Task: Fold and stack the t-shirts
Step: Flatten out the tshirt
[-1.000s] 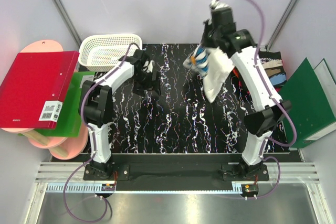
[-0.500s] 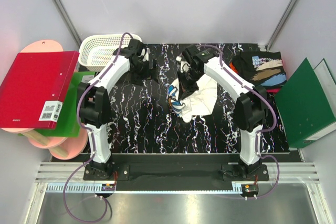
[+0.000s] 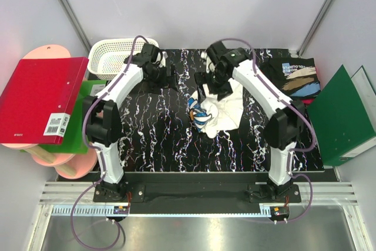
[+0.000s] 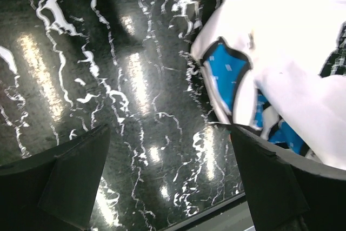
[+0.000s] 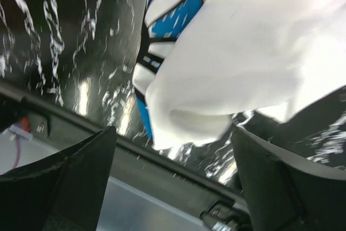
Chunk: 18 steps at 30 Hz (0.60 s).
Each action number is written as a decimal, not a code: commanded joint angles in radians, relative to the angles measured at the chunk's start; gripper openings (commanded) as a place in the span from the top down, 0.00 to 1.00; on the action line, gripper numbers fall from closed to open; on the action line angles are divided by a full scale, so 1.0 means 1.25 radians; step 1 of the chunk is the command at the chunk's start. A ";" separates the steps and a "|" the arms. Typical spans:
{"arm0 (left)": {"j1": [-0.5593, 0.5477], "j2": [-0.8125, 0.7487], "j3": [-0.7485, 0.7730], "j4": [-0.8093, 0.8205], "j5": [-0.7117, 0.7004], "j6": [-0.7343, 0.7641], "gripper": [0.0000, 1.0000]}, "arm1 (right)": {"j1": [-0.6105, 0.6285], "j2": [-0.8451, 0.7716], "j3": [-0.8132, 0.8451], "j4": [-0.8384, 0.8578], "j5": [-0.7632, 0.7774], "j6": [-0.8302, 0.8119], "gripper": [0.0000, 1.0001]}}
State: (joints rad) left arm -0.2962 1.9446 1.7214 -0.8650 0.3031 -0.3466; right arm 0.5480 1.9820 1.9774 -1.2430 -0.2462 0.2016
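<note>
White tee dropped from R tool; black tee reads "WORLD".

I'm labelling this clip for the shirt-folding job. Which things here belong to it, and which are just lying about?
For the job:
white t-shirt, crumpled mid-table
black t-shirt, folded, far right

Lying about:
white basket
red binder
left green binder
right green binder
pink boards
</note>
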 commanded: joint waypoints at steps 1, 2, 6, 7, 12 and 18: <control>-0.002 -0.090 -0.027 0.093 0.052 -0.014 0.01 | 0.002 -0.136 0.064 0.087 0.193 -0.013 0.00; -0.002 -0.093 -0.026 0.096 0.053 -0.015 0.01 | 0.001 -0.148 0.061 0.102 0.241 -0.012 0.00; -0.002 -0.088 -0.017 0.097 0.063 -0.020 0.01 | 0.001 -0.210 0.039 0.166 0.321 -0.012 0.00; -0.002 -0.087 -0.019 0.099 0.066 -0.026 0.01 | 0.001 -0.216 0.034 0.179 0.344 -0.009 0.00; -0.008 -0.072 -0.016 0.107 0.075 -0.041 0.01 | -0.028 -0.214 -0.029 0.183 0.426 0.002 0.00; -0.043 0.006 0.050 0.105 0.138 -0.052 0.01 | -0.068 -0.171 -0.068 0.171 0.414 0.051 0.00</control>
State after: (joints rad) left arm -0.3119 1.8889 1.7000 -0.7742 0.3817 -0.3923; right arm 0.4923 1.7275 1.9175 -1.0386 0.2279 0.2184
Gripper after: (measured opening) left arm 0.987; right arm 0.994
